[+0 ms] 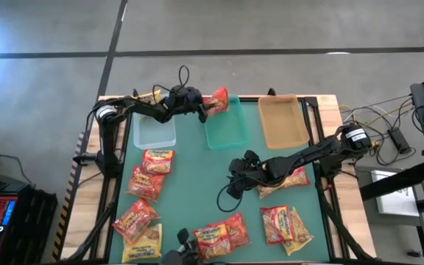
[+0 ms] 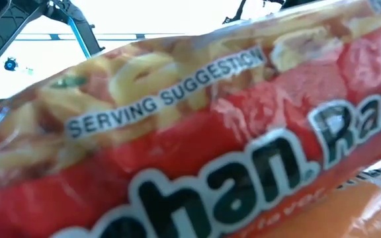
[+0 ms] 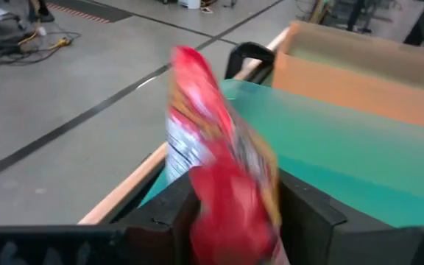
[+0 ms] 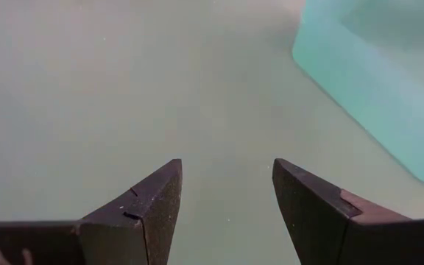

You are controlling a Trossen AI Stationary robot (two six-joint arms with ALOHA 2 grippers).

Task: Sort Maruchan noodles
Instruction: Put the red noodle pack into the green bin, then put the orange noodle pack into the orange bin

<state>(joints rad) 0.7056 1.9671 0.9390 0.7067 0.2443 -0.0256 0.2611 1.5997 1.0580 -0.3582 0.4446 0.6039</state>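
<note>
Green matting covers the table (image 1: 197, 158), and nearest the front edge a loose spread of Maruchan noodles (image 1: 220, 232) lies unsorted, one packet so close to the low camera that its red wrapper fills that view. Just past them, mid-table, the right gripper (image 1: 235, 175) hovers low with its jaws apart and empty over bare mat, probably lining up for the next pick; more packets lie under its forearm. At the far edge sit three bins side by side: the clear tray (image 1: 154, 132), the teal tray (image 1: 225, 123) and the tan tray (image 1: 282, 120). There the left gripper (image 1: 206, 107) has a red packet (image 1: 218, 99) between its fingers above the teal tray's rim, seemingly the bin for that kind; whether the jaws clamp it or are letting go, I cannot tell
</note>
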